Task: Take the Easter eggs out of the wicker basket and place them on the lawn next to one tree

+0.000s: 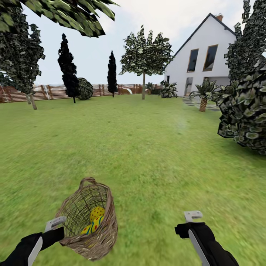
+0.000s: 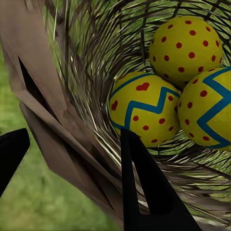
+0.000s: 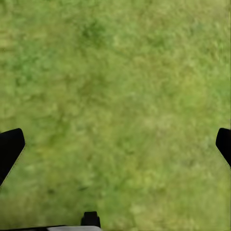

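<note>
The job looks to be at its carrying stage — the wicker basket [image 1: 90, 221] is roughly upright, its rim gripped by the left gripper [image 1: 55, 223], with all three eggs inside. In the left wrist view one finger [image 2: 144, 187] sits inside the basket [image 2: 72, 96] and the other outside, clamped on the woven wall, so the left jaws are grasping the basket. The right gripper [image 1: 193, 216] hovers over bare lawn [image 3: 115, 96] with its jaws spread wide and nothing between them.

The eggs [image 2: 144, 108] are yellow; one is dotted red all over [image 2: 186, 43], and two carry blue zigzag bands, red dots and a heart. They lie bunched together against the basket's bottom.

A pale-trunked tree [image 1: 143, 85] stands well off across the grass, near the fence [image 1: 44, 92]. The next move, I judge, calls for reaching that trunk without tilting the basket — or the eggs may roll out early.
</note>
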Motion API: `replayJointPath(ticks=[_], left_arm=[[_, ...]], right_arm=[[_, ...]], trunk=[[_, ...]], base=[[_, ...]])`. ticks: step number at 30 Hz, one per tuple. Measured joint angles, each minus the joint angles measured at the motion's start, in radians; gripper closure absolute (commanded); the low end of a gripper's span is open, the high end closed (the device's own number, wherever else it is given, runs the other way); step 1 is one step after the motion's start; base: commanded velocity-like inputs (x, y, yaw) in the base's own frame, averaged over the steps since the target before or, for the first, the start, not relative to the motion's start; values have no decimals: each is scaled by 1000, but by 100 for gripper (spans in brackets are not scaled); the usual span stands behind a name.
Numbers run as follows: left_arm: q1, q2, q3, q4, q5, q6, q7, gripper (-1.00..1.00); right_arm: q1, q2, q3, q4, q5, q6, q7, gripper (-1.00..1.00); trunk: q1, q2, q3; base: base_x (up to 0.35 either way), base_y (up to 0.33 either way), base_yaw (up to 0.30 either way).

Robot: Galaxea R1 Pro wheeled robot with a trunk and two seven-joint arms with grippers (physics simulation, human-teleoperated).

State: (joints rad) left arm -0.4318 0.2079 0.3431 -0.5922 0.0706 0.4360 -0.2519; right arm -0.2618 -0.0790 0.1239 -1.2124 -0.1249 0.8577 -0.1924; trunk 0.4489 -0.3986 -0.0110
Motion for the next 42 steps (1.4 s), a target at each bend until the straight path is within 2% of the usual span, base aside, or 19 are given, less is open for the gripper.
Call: replayJointPath(ticks=[12, 18, 39, 42], left_arm=[[0, -2, -2, -1, -3, 0, 2, 100], [-1, -3, -4, 0, -3, 0, 2, 100], [0, -6, -5, 0, -2, 0, 1, 100], [0, -4, -4, -2, 1, 0, 1, 100]], right_arm=[[0, -4, -4, 0, 1, 1, -2, -100], [0, -6, -18, -1, -1, 2, -2, -100], [0, -3, -15, -2, 2, 2, -3, -100], [0, -2, -15, -2, 6, 1, -4, -100]], trunk=[[0, -1, 5], [0, -1, 7], [0, -1, 7], [0, -1, 7]], base=[[335, 0, 264], [335, 0, 12], [335, 0, 0], [336, 0, 211]])
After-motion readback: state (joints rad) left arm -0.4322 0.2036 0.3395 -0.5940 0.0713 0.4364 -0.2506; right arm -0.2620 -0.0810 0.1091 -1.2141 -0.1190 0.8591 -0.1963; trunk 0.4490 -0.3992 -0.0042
